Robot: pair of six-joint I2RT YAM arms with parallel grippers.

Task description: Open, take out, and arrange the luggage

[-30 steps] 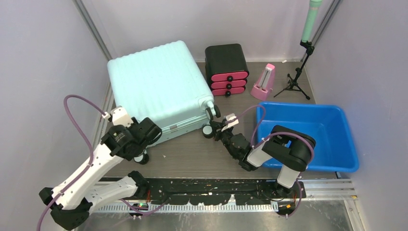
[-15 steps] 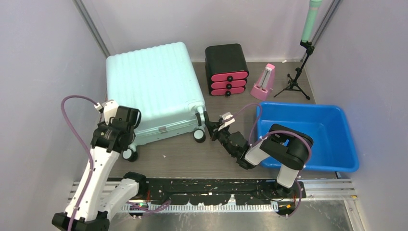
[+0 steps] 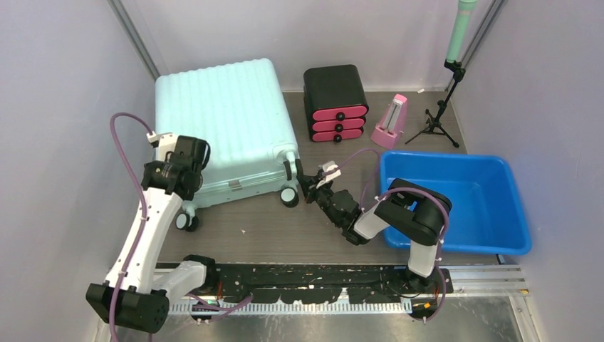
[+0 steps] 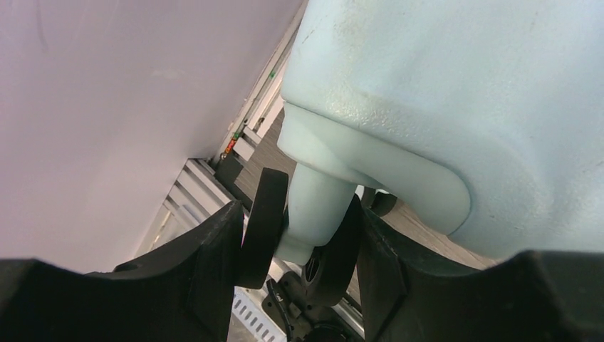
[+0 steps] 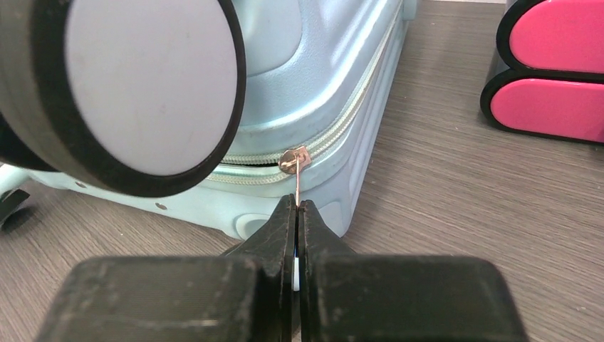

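The pale mint-green luggage [image 3: 221, 114] lies flat and closed at the back left, its black caster wheels toward me. My left gripper [image 3: 181, 169] is at its near-left corner. In the left wrist view the gripper [image 4: 295, 214] is open around a double caster wheel [image 4: 265, 214] under the shell [image 4: 463, 92]. My right gripper [image 3: 308, 187] is at the near-right corner. In the right wrist view it [image 5: 297, 206] is shut on the metal zipper pull [image 5: 295, 167] of the luggage [image 5: 320, 85], beside a large caster wheel [image 5: 142, 85].
A black drawer box with pink drawers [image 3: 335, 103] stands behind the right gripper, also in the right wrist view [image 5: 555, 71]. A pink wedge-shaped object [image 3: 390, 122], a tripod with a green pole [image 3: 445, 100] and a blue tub [image 3: 456, 203] are to the right. A wall runs close on the left.
The luggage has slid left and back and turned a little. My left arm swung left and up to its corner caster. My right gripper followed leftward with the zipper pull.
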